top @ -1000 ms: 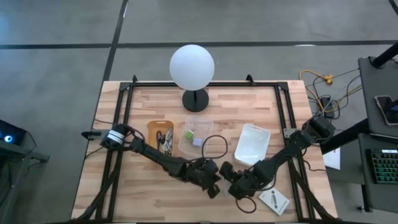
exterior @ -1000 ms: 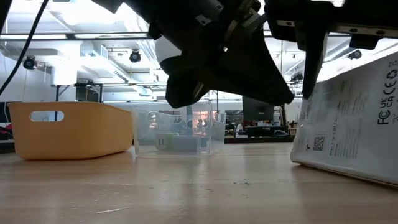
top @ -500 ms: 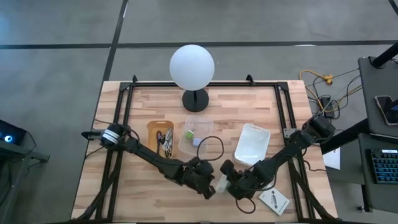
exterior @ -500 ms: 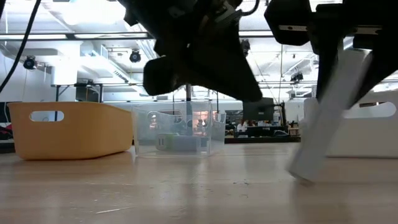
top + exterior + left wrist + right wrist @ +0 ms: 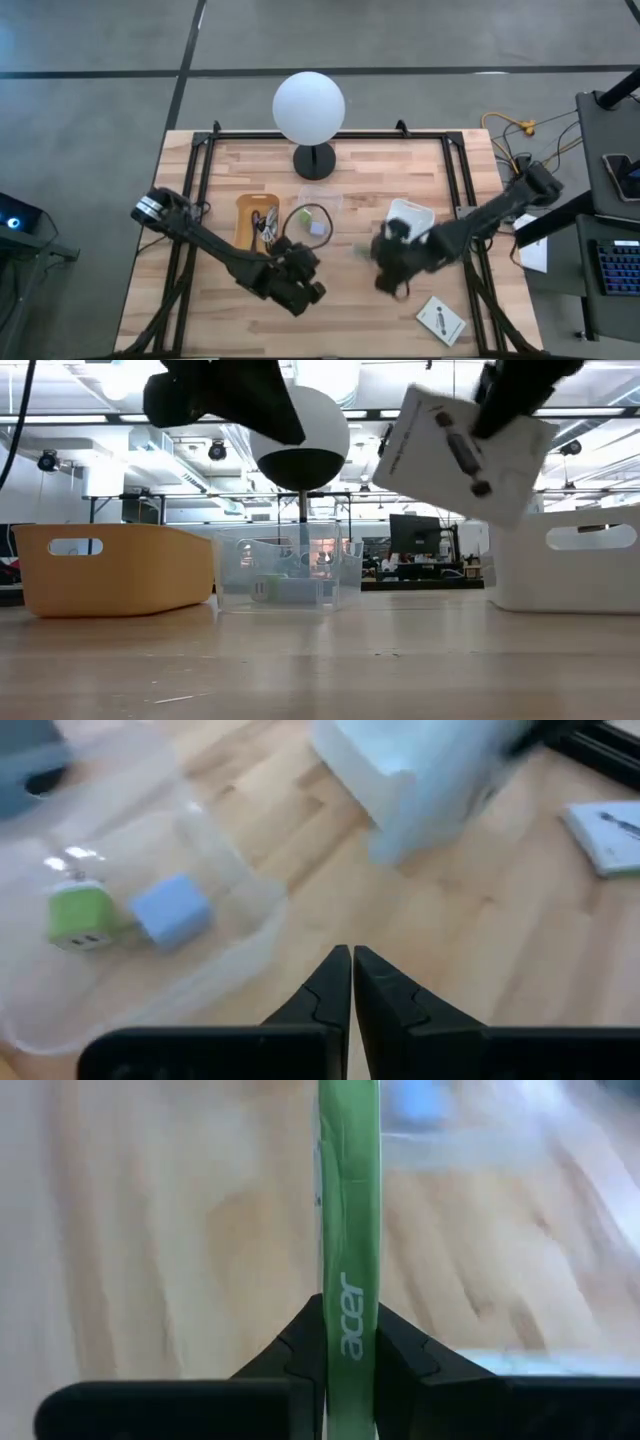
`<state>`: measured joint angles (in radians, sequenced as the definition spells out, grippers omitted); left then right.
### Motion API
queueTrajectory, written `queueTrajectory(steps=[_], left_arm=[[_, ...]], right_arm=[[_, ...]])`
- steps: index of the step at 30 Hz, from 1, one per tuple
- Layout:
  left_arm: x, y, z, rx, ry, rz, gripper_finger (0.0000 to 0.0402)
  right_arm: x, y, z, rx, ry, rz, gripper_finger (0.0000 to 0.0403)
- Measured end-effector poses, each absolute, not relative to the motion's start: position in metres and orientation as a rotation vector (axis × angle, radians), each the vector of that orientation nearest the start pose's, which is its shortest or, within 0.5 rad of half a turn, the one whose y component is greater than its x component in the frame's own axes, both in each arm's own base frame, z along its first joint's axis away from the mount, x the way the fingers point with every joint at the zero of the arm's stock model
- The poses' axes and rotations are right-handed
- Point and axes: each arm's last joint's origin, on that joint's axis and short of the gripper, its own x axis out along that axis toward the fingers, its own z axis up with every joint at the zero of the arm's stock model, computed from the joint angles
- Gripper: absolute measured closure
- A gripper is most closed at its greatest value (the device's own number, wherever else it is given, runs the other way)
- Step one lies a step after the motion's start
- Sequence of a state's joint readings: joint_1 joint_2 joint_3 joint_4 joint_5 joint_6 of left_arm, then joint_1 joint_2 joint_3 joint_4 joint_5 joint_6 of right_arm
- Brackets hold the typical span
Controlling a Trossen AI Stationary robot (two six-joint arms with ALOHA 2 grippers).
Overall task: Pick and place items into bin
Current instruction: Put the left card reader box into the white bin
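Note:
My right gripper (image 5: 383,258) is shut on a flat white printed packet (image 5: 462,445) and holds it high above the table's middle. In the right wrist view the packet shows edge-on as a green strip marked "acer" (image 5: 349,1200). My left gripper (image 5: 352,982) is shut on nothing, and hovers near the table's front left of middle (image 5: 300,290). A clear bin (image 5: 150,950) holds a green cube (image 5: 78,913) and a grey-blue cube (image 5: 172,908). A second white packet (image 5: 440,320) lies flat near the front right. My right gripper pinches the packet between its two fingers, at the green edge (image 5: 350,1325). In the low view the fingers come from above at the packet's upper right corner (image 5: 497,418). The packet is lifted clear of the table and hangs tilted below them.
A white bin (image 5: 407,228) stands right of middle and an orange tray (image 5: 257,222) left of the clear bin (image 5: 318,212), with a thin coiled cable (image 5: 303,215) there. The white globe lamp (image 5: 309,108) stands at the far edge. Black frame rails line both sides.
My right gripper has shut on the packet, which stood on one edge on the table, and raised it clear, moving toward the far edge. My left gripper, shut throughout, has drawn back toward the table's left.

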<state>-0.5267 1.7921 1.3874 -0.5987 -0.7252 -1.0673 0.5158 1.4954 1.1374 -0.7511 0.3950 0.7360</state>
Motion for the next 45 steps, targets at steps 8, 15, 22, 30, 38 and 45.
queueTrajectory(steps=[8,15,22,30,38,45], left_arm=[[0.335,-0.144,0.257,-0.381,0.631,0.561,0.0402],[0.337,-0.126,0.267,-0.303,0.693,0.491,0.0402],[0.338,-0.119,0.263,-0.296,0.737,0.459,0.0402],[0.333,-0.117,0.251,-0.274,0.772,0.471,0.0402],[0.332,-0.117,0.248,-0.267,0.788,0.464,0.0402],[0.330,-0.116,0.247,-0.228,0.815,0.458,0.0402]], right_arm=[[0.217,0.083,0.295,0.830,0.787,-0.654,0.0362],[0.154,0.055,0.303,1.013,0.791,-0.936,0.0362],[0.126,0.044,0.283,1.302,0.656,-1.107,0.0362],[0.128,0.043,0.250,1.472,0.553,-1.193,0.0362],[0.153,0.051,0.239,1.531,0.543,-1.174,0.0362],[0.175,0.061,0.224,1.535,0.571,-1.187,0.0362]])
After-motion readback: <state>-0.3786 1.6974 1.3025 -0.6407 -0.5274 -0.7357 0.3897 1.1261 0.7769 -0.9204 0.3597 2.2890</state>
